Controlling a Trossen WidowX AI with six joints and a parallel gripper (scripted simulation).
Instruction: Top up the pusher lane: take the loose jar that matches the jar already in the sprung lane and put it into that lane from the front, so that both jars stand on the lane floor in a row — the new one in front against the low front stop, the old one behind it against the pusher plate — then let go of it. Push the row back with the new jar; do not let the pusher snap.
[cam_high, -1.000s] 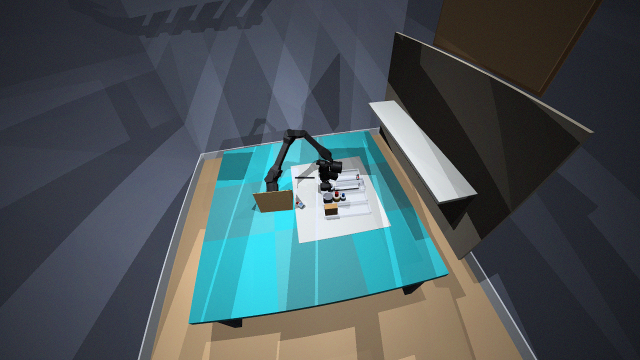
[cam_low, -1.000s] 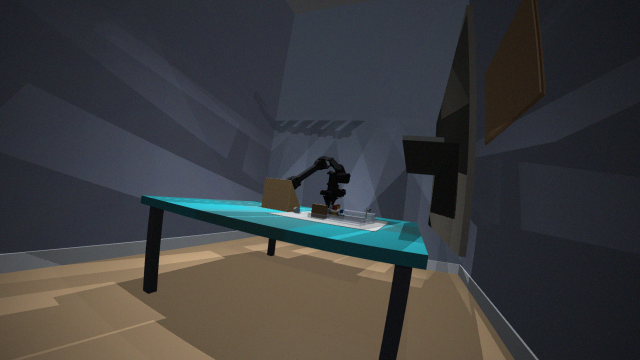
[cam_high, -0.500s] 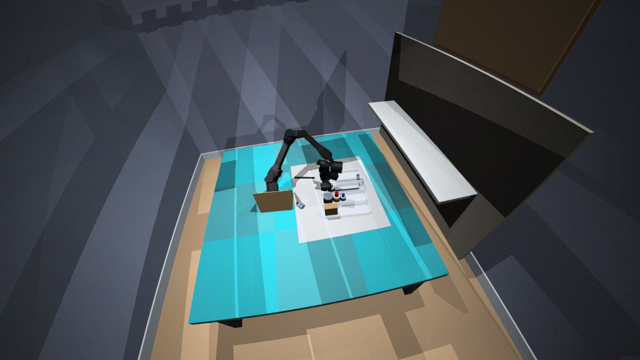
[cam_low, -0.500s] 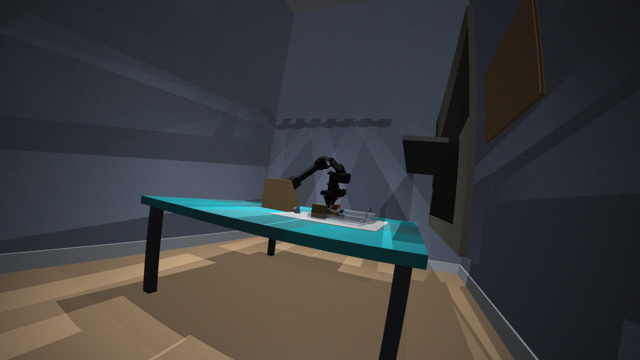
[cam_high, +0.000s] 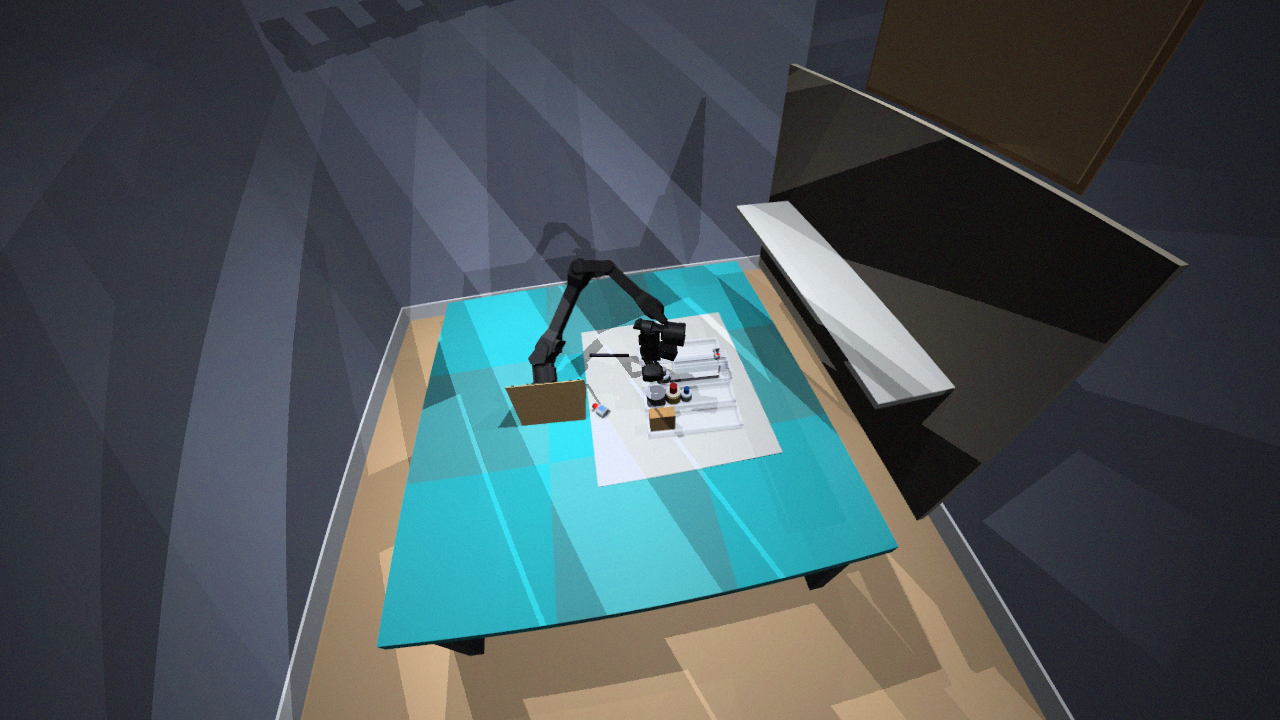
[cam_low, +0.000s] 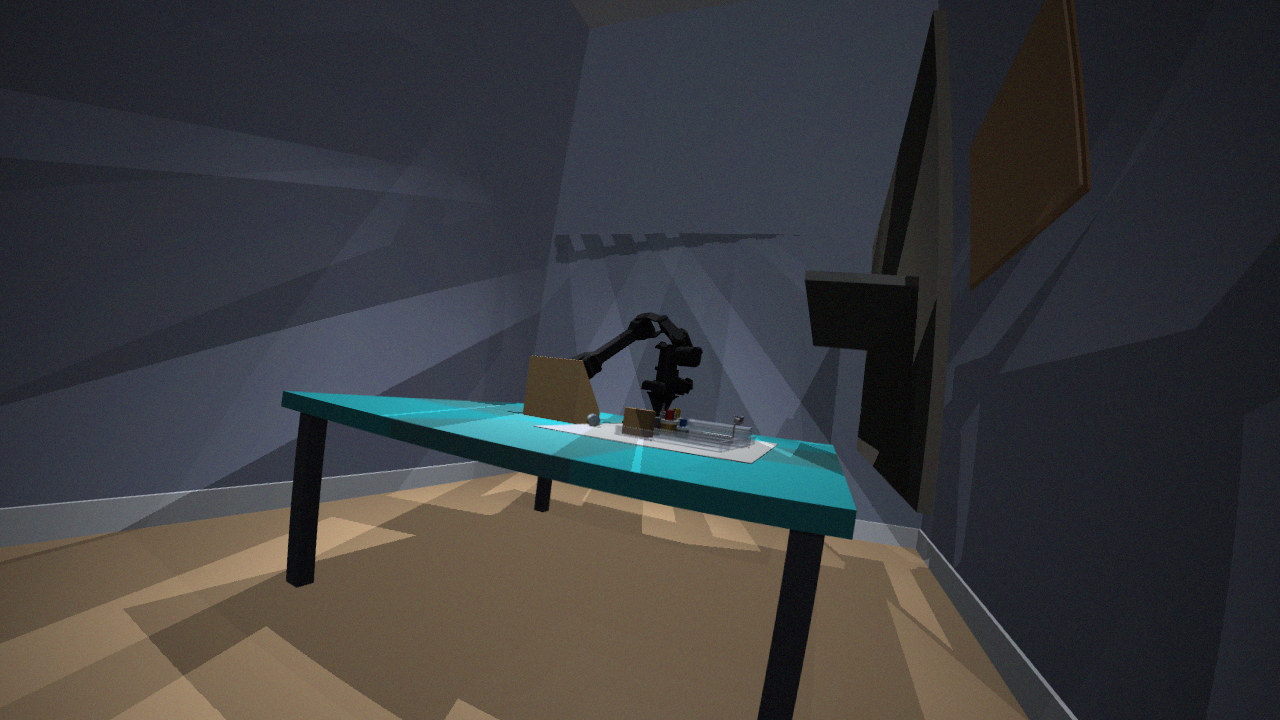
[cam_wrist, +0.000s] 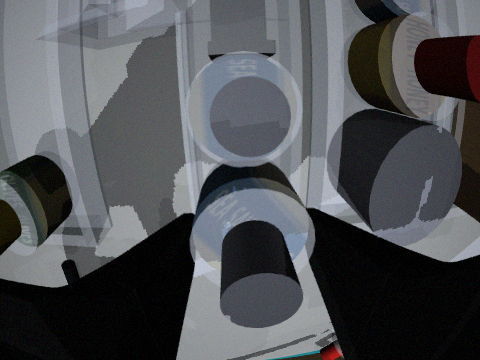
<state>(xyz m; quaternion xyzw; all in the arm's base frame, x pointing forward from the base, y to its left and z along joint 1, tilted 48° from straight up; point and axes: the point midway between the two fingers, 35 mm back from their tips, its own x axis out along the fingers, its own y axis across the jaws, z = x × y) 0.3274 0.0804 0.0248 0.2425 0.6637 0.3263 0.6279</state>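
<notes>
My gripper (cam_wrist: 249, 222) (cam_low: 659, 412) is shut on a clear sea-salt jar with a dark grey lid (cam_wrist: 261, 300). The held jar leans toward the camera in the wrist view, at the front of the sprung lane. The matching sea-salt jar (cam_wrist: 250, 117) is in the lane right behind it, between clear walls. The two overlap in view; I cannot tell whether they touch. The grey pusher plate (cam_wrist: 241, 47) is behind the rear jar. The held jar's base and the low front stop are hidden, so I cannot tell whether it stands on the lane floor.
One neighbouring lane holds a large dark-lidded jar (cam_wrist: 415, 175) (cam_high: 656, 394), a red-capped honey jar (cam_wrist: 395, 65) (cam_high: 673, 393) and a blue-capped jar (cam_high: 686, 393). Another jar (cam_wrist: 45, 192) is on the other side. A brown box (cam_high: 662, 418), a lying jar (cam_high: 601, 411) and a tan board (cam_high: 547, 402) are nearby.
</notes>
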